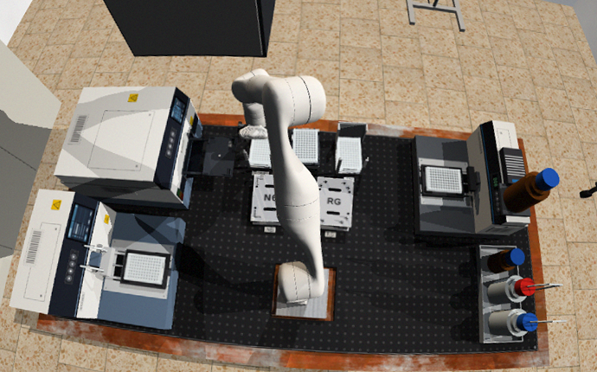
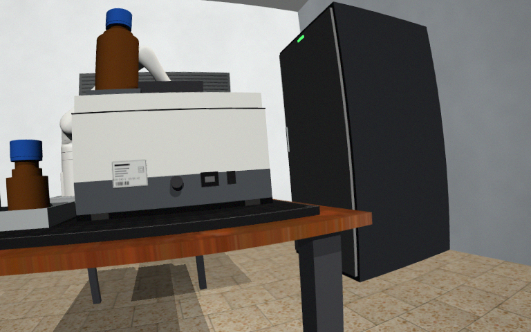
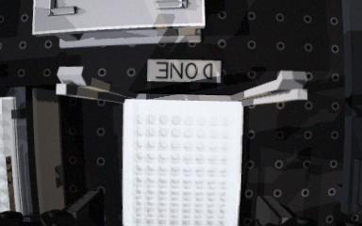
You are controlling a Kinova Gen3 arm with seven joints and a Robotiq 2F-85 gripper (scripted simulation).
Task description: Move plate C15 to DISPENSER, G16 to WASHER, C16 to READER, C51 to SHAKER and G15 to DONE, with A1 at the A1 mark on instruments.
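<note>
My gripper (image 1: 253, 132) hangs over the DONE rack (image 1: 261, 151) at the back of the deck, open with nothing between the fingers. In the wrist view a white well plate (image 3: 183, 162) lies flat inside the rack walls, right behind the DONE label (image 3: 184, 71). The tips of my fingers show dark at the lower edge of that view, wide apart on either side of the plate. Other plates sit on the left front instrument (image 1: 144, 267), the right instrument (image 1: 443, 179), the middle back station (image 1: 306, 145) and the rack to its right (image 1: 349, 154). The tray of the left back instrument (image 1: 214, 156) holds no plate.
Nests N6 (image 1: 265, 197) and RG (image 1: 335, 202) stand in front of the racks, both without plates. Brown bottles (image 1: 530, 186) and a tube rack (image 1: 507, 294) are at the right. My arm (image 1: 294, 183) crosses over N6. The exterior view shows an instrument's back (image 2: 170, 152).
</note>
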